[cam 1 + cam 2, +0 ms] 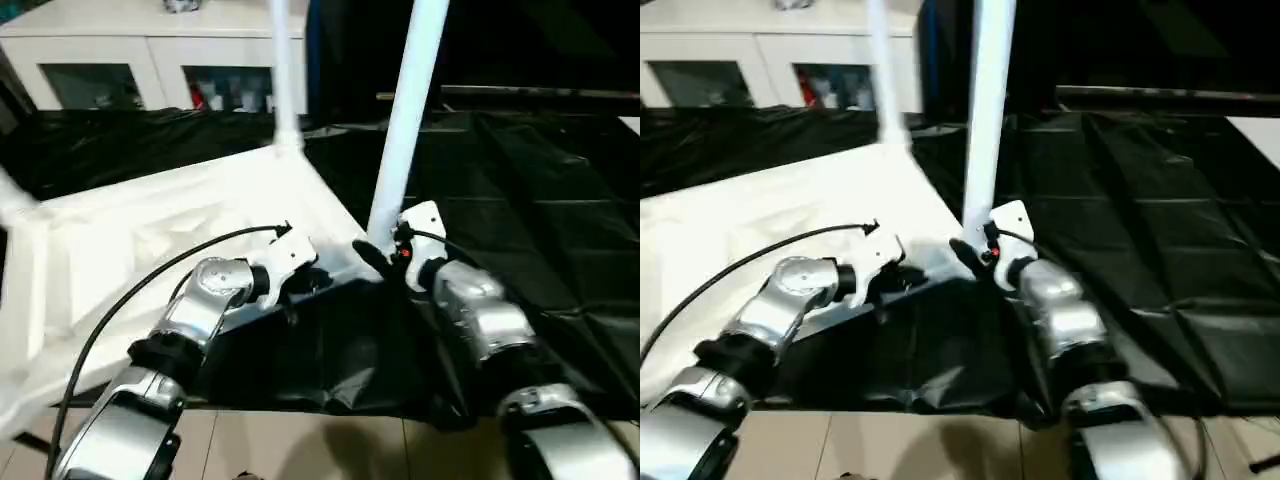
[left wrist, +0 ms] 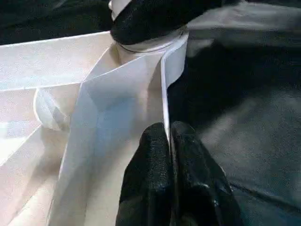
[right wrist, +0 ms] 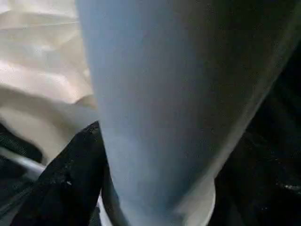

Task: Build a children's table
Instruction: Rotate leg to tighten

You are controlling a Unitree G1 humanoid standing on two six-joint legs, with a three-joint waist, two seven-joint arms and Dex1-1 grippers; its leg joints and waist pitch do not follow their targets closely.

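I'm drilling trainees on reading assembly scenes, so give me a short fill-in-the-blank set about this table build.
1. The tabletop lies with its ribbed underside facing ____.
2. The left end effector is shut on the tabletop's thin ____.
3. The near leg stands ____ in a corner socket, the right end effector at its base.
4. The sheet under the work is coloured ____.

Missing words: up; edge; upright; black
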